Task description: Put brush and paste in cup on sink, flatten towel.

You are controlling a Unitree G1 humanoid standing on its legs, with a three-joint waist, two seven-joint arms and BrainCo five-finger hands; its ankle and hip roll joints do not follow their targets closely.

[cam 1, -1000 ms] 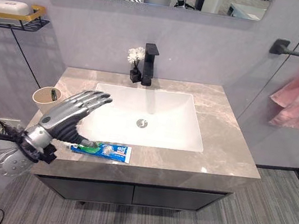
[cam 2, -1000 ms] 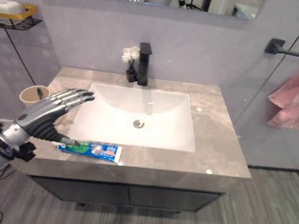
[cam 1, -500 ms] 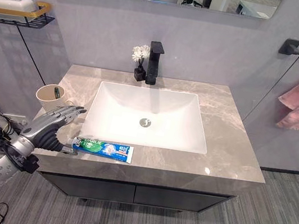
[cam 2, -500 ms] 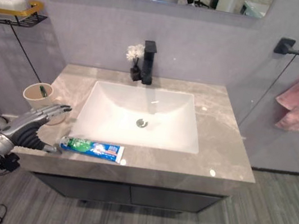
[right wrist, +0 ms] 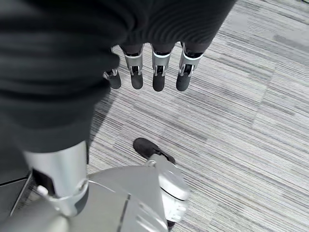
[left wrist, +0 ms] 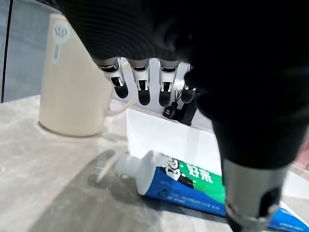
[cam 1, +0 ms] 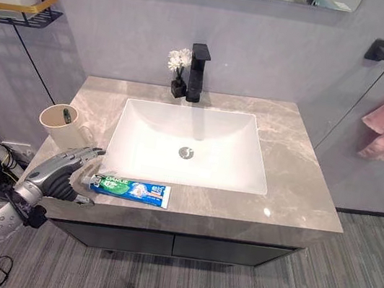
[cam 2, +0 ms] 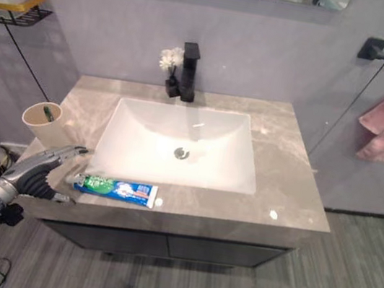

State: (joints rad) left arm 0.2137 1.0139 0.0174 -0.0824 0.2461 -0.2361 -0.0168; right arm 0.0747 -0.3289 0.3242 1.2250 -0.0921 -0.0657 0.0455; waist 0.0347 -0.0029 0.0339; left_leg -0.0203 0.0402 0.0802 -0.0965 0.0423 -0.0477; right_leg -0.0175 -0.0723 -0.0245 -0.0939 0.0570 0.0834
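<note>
Left wrist view: left hand (left wrist: 145,82) hangs released over the paste (left wrist: 193,186) on the desk (left wrist: 43,169). Tube looks light, soft, slippery; grasp its middle.

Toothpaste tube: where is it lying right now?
The toothpaste tube lies flat on the counter's front edge, in front of the sink basin's left corner, cap toward the left hand hovering beside it; the cup stands behind that hand.
</note>
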